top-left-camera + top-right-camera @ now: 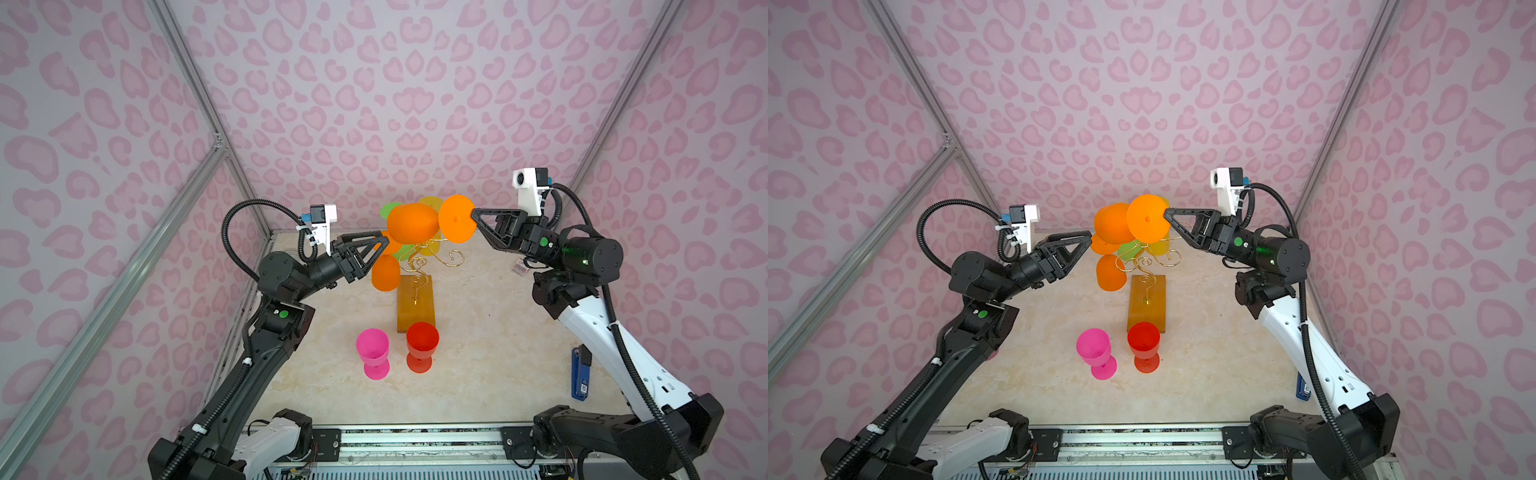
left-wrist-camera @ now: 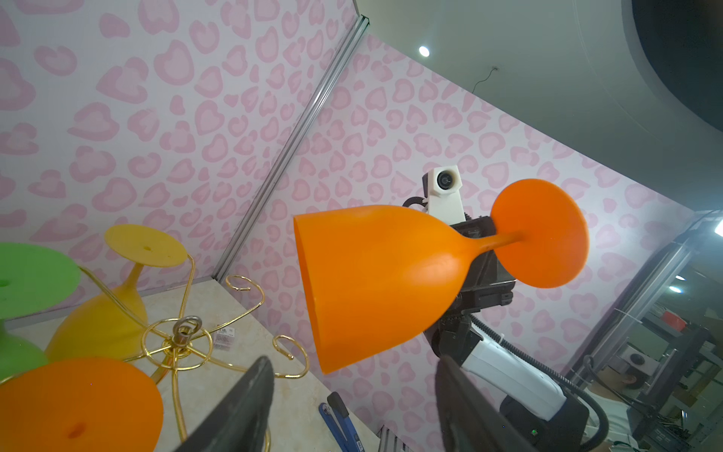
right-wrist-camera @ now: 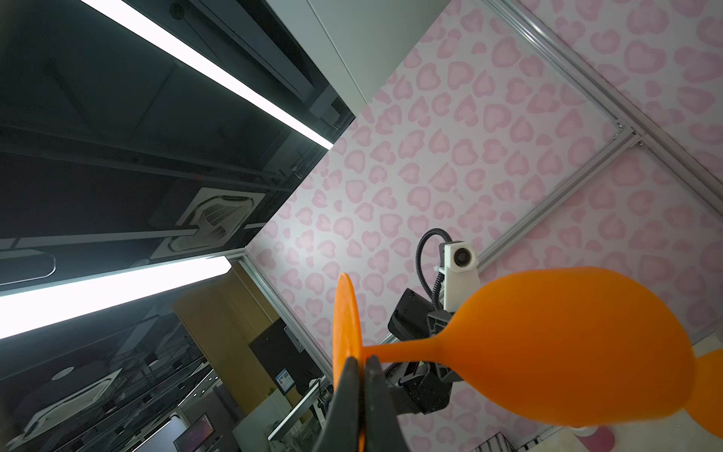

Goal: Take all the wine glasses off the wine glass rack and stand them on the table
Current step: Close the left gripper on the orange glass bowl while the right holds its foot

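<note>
Near, a pink glass (image 1: 372,353) and a red glass (image 1: 422,347) stand upright before the wine glass rack (image 1: 415,303). Farther, the left gripper (image 1: 384,240) hovers spread, likely to take the orange wine glass (image 1: 413,223). The glass is held sideways, clear above the rack, its foot pinched by the right gripper (image 1: 473,214).

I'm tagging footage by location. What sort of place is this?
Probably a robot test cell inside a lab or office: two arms mounted on a rail at a marble-look tabletop, boxed in by heart-print panels on aluminium framing; strip lights and screens show beyond.
</note>
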Motion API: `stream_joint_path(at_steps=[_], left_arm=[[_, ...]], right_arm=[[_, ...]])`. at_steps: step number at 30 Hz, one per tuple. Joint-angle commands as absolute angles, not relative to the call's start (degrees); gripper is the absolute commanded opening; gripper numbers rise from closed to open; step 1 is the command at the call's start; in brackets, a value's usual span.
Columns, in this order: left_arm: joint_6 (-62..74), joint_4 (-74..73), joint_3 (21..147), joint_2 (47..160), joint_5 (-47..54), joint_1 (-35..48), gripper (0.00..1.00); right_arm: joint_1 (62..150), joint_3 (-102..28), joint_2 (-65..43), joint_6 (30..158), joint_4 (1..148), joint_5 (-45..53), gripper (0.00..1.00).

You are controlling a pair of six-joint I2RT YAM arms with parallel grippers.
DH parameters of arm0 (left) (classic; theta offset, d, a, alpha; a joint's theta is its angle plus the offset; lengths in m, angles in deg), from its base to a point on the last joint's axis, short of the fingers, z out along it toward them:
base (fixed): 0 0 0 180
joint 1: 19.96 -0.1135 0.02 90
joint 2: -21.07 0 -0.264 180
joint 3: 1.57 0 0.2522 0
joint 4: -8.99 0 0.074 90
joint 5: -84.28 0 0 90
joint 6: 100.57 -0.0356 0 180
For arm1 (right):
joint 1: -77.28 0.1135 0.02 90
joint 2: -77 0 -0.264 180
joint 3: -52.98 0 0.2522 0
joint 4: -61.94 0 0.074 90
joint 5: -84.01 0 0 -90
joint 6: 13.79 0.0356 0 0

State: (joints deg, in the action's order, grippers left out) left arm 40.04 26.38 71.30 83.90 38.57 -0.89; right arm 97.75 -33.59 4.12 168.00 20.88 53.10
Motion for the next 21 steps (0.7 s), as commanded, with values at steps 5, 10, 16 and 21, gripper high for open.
stream_joint_path(at_steps=[5,10,16,21], left_arm=[[44.0,36.6,71.6,86.9,40.7,-1.0,0.68],[46.8,41.8,71.0,88.5,42.2,-1.0,0.68],[51.4,48.6,69.9,90.1,43.1,-0.6,0.62],[52.4,50.0,69.4,89.6,43.1,-0.5,0.48]], right_arm=[[98.2,-33.3,2.0,174.2,10.2,51.3,0.00],[99.0,-33.3,0.3,174.5,9.5,51.1,0.00],[99.2,-33.3,-2.3,177.7,4.8,49.8,0.00],[98.5,-32.6,-5.3,184.0,-2.1,47.6,0.00]])
